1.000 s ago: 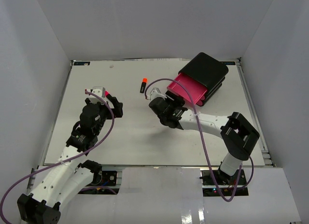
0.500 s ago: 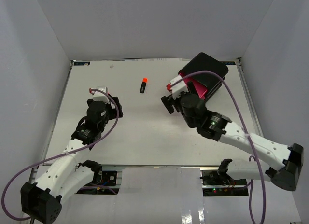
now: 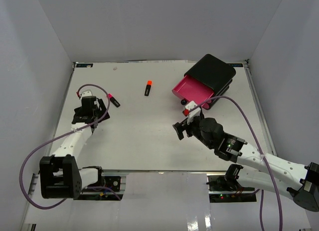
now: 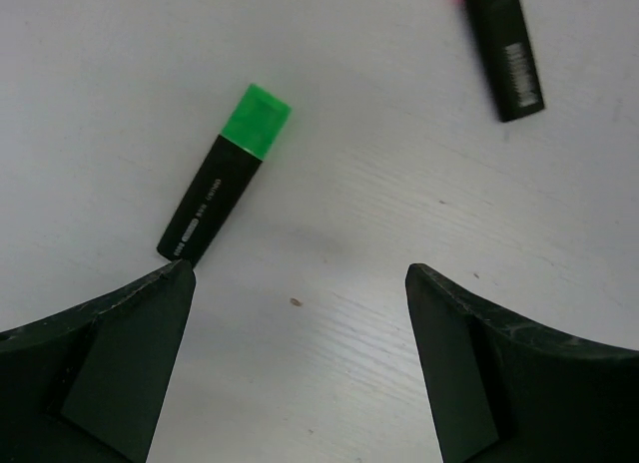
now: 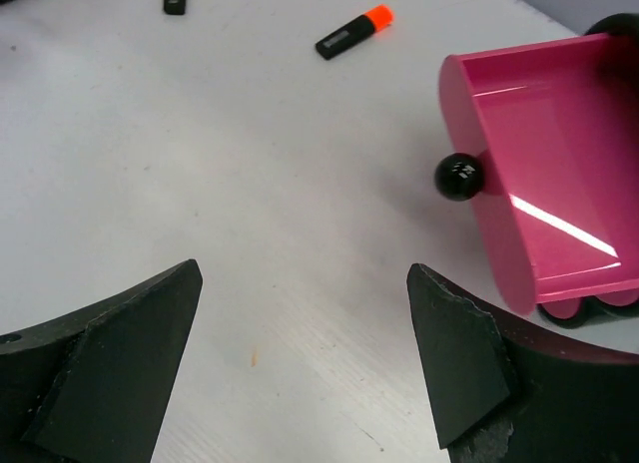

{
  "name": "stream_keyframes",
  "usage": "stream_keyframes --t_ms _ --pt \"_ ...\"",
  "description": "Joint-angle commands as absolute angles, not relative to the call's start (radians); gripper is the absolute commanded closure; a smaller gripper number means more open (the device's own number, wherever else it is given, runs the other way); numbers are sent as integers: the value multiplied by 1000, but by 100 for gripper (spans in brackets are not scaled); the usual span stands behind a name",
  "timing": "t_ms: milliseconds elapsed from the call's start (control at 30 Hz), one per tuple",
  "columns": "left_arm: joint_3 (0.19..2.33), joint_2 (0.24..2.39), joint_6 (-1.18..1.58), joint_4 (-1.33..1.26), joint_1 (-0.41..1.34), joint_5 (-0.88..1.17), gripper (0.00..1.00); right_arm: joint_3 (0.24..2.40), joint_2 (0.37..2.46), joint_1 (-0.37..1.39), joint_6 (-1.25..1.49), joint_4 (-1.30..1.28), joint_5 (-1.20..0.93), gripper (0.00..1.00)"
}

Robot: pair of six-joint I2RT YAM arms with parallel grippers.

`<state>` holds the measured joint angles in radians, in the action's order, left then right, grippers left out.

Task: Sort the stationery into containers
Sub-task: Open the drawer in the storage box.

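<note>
The containers are a black box (image 3: 213, 71) at the back right, its top pink drawer (image 3: 193, 90) pulled out, open and empty (image 5: 559, 124), with a black knob (image 5: 459, 176). An orange-capped highlighter (image 3: 148, 87) (image 5: 352, 32) lies mid-table. A pink-capped highlighter (image 3: 112, 99) (image 4: 504, 46) lies right of my left gripper (image 3: 94, 107). Just beyond that gripper's left fingertip lies a green-capped highlighter (image 4: 225, 187). The left gripper (image 4: 298, 271) hangs open over bare table. My right gripper (image 3: 179, 130) (image 5: 305, 268) is open and empty, in front of and left of the drawer.
White walls close the table (image 3: 139, 141) in on three sides. The right arm's purple cable (image 3: 239, 111) loops just in front of the box. Two lower drawer fronts (image 5: 594, 303) show under the open one.
My right gripper opened, let go of the drawer knob and drew back toward the near edge, leaving the drawer out. The left arm swung left, away from the pink-capped highlighter.
</note>
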<state>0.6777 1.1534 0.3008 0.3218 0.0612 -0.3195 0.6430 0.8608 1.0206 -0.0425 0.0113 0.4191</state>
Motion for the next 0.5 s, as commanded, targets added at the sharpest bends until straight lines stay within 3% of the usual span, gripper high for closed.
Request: stream_keyframes --t_ms 0,467 --pt "741 1206 310 322 -60 -209 2 595 841 1020 -8 133 293 10" --pt "867 1554 221 310 -207 -137 2 411 784 1019 -37 319 218 10"
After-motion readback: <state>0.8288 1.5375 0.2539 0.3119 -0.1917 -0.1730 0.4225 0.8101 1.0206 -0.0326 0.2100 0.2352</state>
